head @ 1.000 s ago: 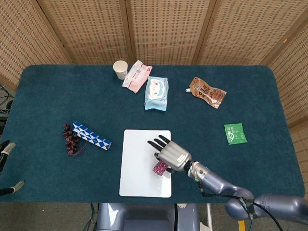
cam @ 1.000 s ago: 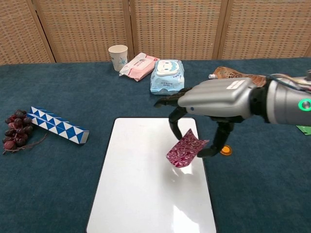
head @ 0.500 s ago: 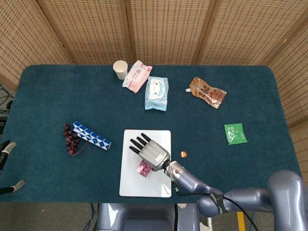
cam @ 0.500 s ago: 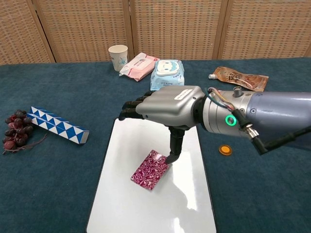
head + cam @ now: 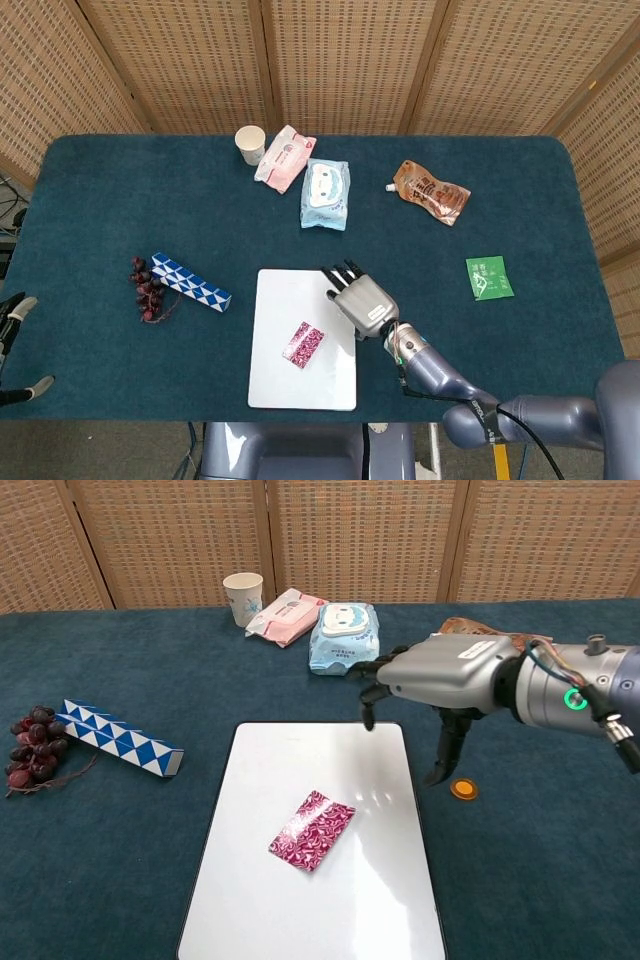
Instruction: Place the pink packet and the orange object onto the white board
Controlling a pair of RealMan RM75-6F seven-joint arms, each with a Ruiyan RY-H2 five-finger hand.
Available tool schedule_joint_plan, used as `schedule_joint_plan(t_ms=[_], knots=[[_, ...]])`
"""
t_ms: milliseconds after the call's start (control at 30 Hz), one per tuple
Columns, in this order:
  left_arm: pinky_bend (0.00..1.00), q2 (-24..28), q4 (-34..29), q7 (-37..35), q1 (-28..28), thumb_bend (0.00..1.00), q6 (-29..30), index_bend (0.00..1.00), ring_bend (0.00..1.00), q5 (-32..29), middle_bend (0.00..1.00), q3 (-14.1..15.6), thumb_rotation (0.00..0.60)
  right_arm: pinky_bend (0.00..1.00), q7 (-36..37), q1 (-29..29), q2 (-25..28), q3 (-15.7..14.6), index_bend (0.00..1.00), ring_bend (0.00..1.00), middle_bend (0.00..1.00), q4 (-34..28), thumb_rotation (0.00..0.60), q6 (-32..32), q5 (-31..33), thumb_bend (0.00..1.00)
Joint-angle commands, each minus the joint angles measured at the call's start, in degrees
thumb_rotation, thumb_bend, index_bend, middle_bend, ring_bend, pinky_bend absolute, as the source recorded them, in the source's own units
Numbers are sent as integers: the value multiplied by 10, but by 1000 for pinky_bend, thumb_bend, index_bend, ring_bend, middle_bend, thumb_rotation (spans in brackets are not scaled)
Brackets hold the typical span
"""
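- We had just let go of the pink packet (image 5: 311, 829): half a second before, it hung pinched at the robot hand's fingertips, and now it lay flat near the middle of the white board (image 5: 250, 880), touching nothing else.
- Our right robot hand (image 5: 440, 675) had drawn off to the right and now hovered over the board's right edge, holding nothing, fingers apart and pointing down.
- We judged the first half of the task done, since the packet rested wholly within the board's outline in both views.
- The orange object (image 5: 462, 789), a small disc, lay on the blue tabletop (image 5: 120, 860) just beside the board's right edge, not yet on it.
- In the chest view, the disc sat just below and right of one lowered fingertip, near it but apart; in the head view, the hand (image 5: 363, 301) hid it.
- We reckoned a short reach down and a pinch on the disc came next, though its thin, flat form might make it hard to lift off the cloth.
- Our left robot hand (image 5: 15, 345) showed only at the head view's left edge; its fingers stood wide apart.
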Motion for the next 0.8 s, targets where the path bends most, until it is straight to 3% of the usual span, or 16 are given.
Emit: schedule_joint_plan(t_ms=[33, 400, 800], knots=[[0, -1, -2, 4, 0, 0, -1, 0, 0, -1, 0, 0, 600, 1, 61, -25, -2, -9, 438, 0, 0, 46, 600, 0, -29, 260], [0, -8, -3, 20, -4, 0, -8, 0, 0, -7, 0, 1, 600, 1, 133, -48, -27, -26, 445, 0, 0, 121, 600, -15, -88, 311], [0, -7, -3, 20, -5, 0, -11, 0, 0, -9, 0, 2, 600, 1, 122, -58, -30, -28, 444, 0, 0, 117, 600, -36, -48, 311]])
